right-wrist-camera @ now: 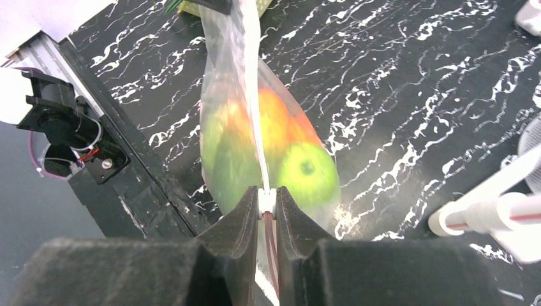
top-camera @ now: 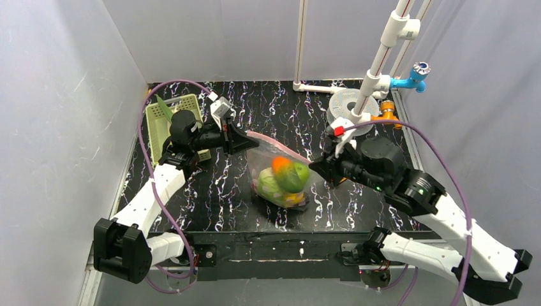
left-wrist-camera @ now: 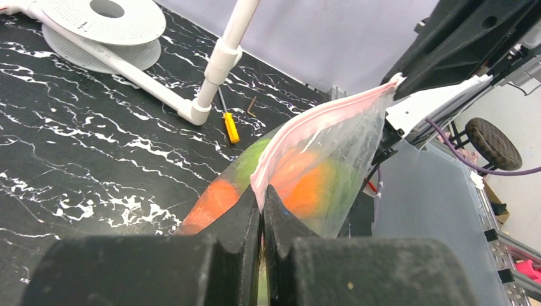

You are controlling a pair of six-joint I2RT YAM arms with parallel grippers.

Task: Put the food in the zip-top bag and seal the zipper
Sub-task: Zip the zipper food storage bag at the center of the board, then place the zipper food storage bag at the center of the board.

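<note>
Two sets of jaws held the zip-top bag [top-camera: 281, 167] between them over the middle of the desk [top-camera: 217, 204]. My left jaws were pressed shut on one end of the zipper [left-wrist-camera: 325, 115] and my right jaws pinched the other end, so the pinkish strip stretched from one to the other. The food [top-camera: 288, 177] hung low inside the bag: an orange piece on top, round green ones beside and under it, something yellow at the bottom. Whether the bag's underside touched the desk I could not tell. The pale green basket [top-camera: 167, 121] stood at the far left, just beyond my left wrist.
</note>
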